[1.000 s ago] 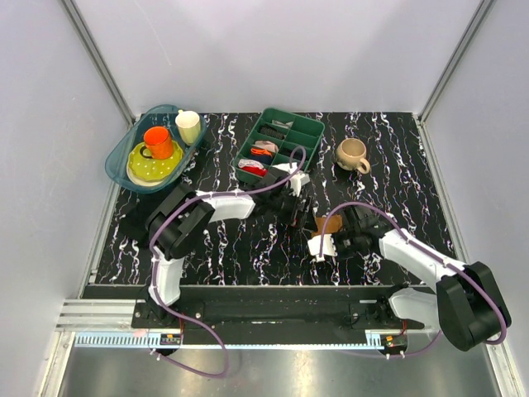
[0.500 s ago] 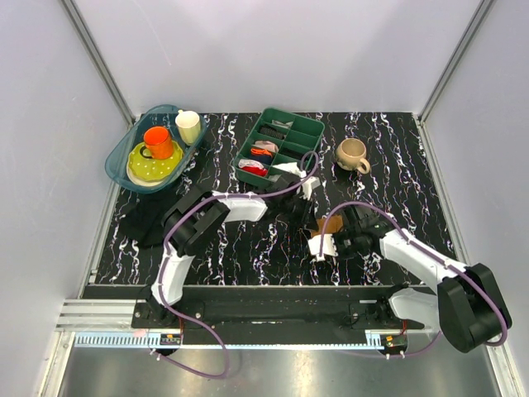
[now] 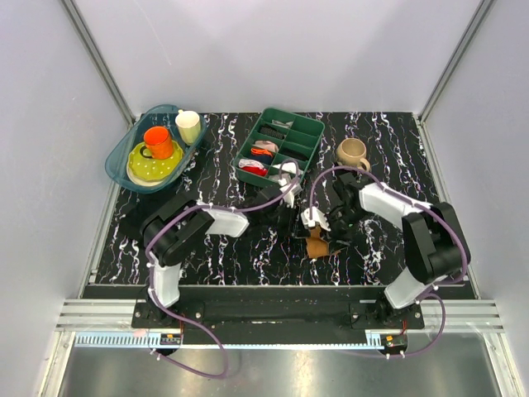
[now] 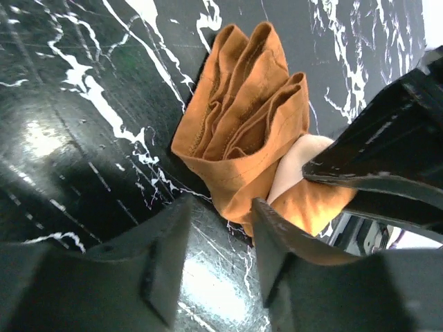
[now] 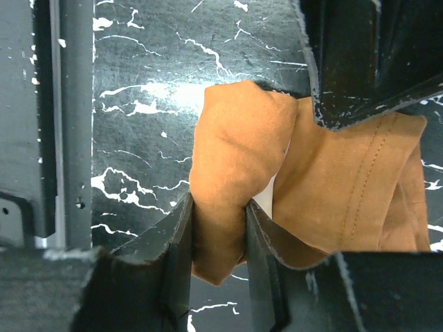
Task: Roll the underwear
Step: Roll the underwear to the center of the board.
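Seeing the underwear (image 4: pixel 242 131) bunched into a folded wad on the table (image 4: pixel 62 138), lying between both arms near the front. The right gripper (image 5: pixel 218 204) is clenching one fold of it. The left gripper (image 4: pixel 220 214) is hovering released, fingers spread, tips just beside the wad's edge; I'm reading no grip there.
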